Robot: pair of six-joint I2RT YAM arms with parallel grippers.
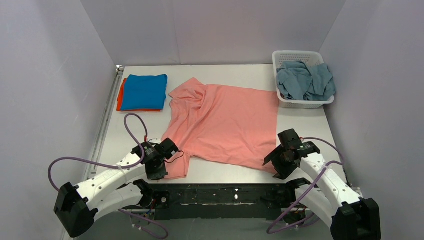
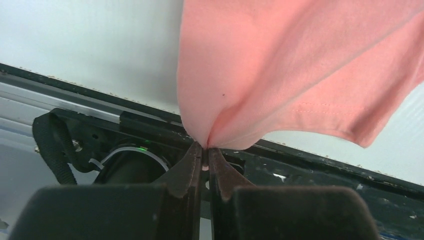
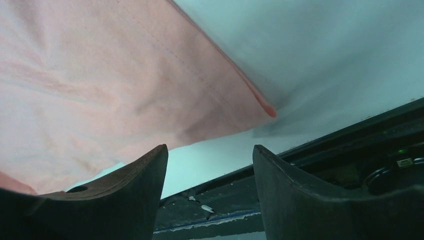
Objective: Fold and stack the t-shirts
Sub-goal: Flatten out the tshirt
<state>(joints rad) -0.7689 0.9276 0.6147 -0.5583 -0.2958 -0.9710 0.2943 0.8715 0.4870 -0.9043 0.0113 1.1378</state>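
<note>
The salmon-pink t-shirt (image 1: 225,120) lies spread flat mid-table, its collar toward the left. My left gripper (image 1: 161,171) sits at the shirt's near-left corner. In the left wrist view it (image 2: 205,147) is shut on a pinched fold of the pink cloth (image 2: 300,75), lifted just over the table's black near edge. My right gripper (image 1: 275,167) hovers at the near-right corner. In its wrist view it (image 3: 210,150) stands open with nothing between the fingers, and the shirt's hem corner (image 3: 100,75) lies just beyond the tips. A folded bright blue t-shirt (image 1: 145,91) rests on a folded orange one (image 1: 120,95) at the back left.
A white perforated basket (image 1: 300,104) at the back right holds a crumpled dusty grey-blue t-shirt (image 1: 306,80). Grey walls close in the table on three sides. A black rail (image 1: 220,195) runs along the near edge between the arm bases.
</note>
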